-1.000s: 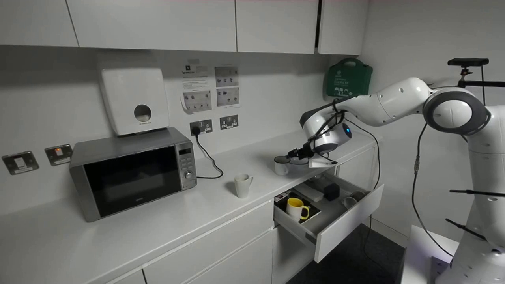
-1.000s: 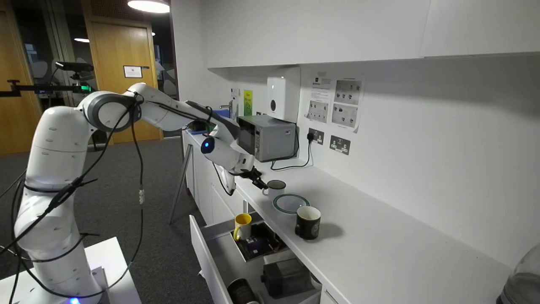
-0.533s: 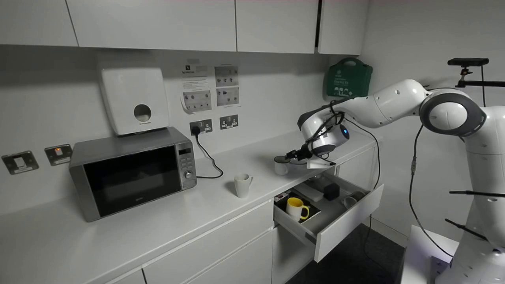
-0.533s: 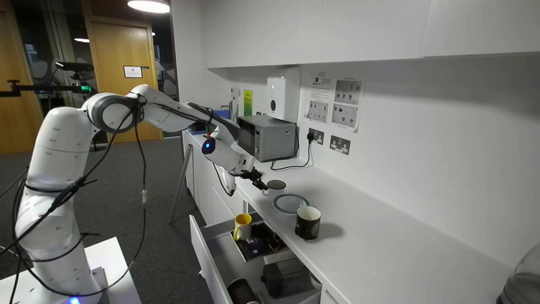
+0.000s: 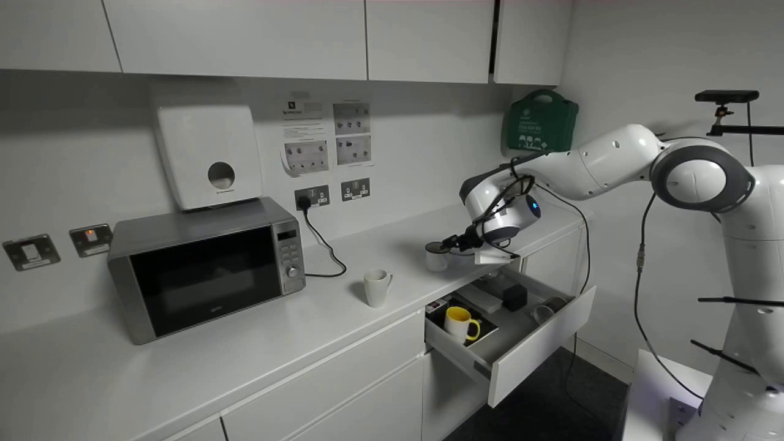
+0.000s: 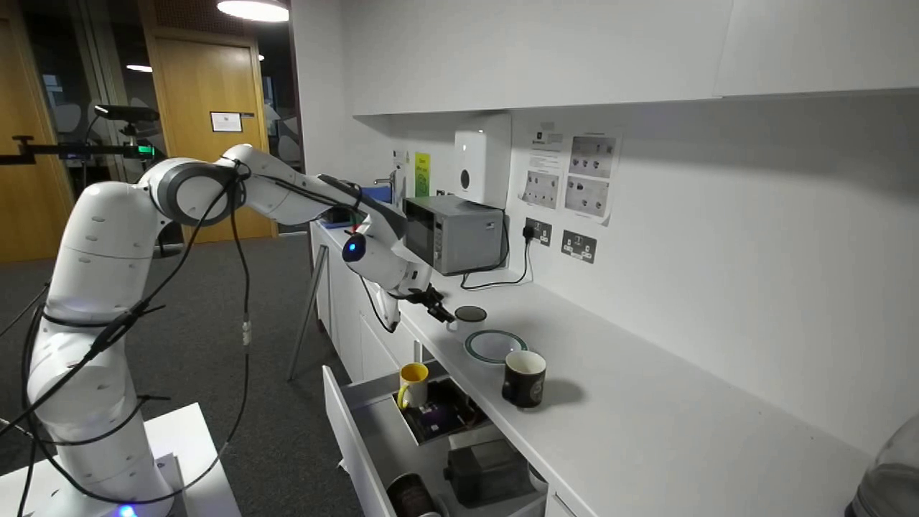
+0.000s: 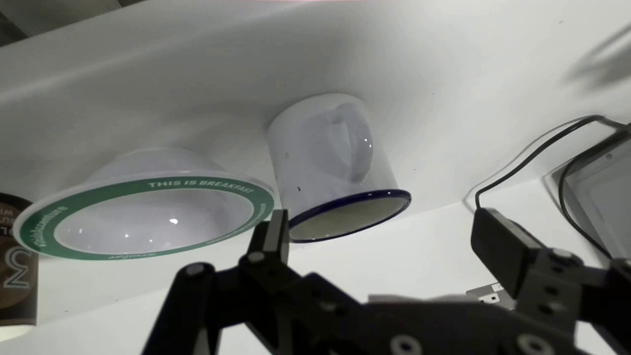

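Surface [image 6: 646, 431]: long, white
Black two-fingered pincer [image 7: 387, 241]: jaws parted wide
Blue-rimmed white cylindrical enamel mug [image 7: 305, 158]: upright, nearest the pincer
Green-rimmed round white bowl [image 7: 148, 217]: beside mug

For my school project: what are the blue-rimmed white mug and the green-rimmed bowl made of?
The mug looks like enamelled metal: shiny white, dark blue rim, small dark marks that may be chips. The bowl is glossy too, with bright light spots; it could be ceramic, enamel or hard plastic, I can't tell.
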{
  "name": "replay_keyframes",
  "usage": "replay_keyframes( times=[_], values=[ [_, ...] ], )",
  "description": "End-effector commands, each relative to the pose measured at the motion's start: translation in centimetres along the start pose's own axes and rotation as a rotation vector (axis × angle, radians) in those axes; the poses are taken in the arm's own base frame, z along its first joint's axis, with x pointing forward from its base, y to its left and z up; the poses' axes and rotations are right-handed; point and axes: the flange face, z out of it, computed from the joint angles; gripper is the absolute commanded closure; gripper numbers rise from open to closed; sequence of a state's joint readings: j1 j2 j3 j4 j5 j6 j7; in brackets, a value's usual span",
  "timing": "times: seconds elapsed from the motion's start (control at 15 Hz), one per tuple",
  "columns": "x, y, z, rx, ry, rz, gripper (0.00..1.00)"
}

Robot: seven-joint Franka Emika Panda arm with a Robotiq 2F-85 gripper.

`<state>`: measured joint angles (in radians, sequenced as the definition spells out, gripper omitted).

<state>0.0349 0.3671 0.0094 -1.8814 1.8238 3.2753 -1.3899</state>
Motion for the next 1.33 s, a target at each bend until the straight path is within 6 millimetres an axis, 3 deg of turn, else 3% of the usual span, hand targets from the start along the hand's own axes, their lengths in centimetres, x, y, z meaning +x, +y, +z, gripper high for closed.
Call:
replay_keyframes(
  times=[0.0,0.67,1.27],
  values=[
    [0.2,-0.7,0.0,-0.039,0.016,-0.033,0.0],
    [-0.9,-0.3,1.5,-0.06,-0.002,-0.05,0.0],
    [-0.2,-2.1,2.2,-0.055,0.026,-0.085,0.0]
  ],
)
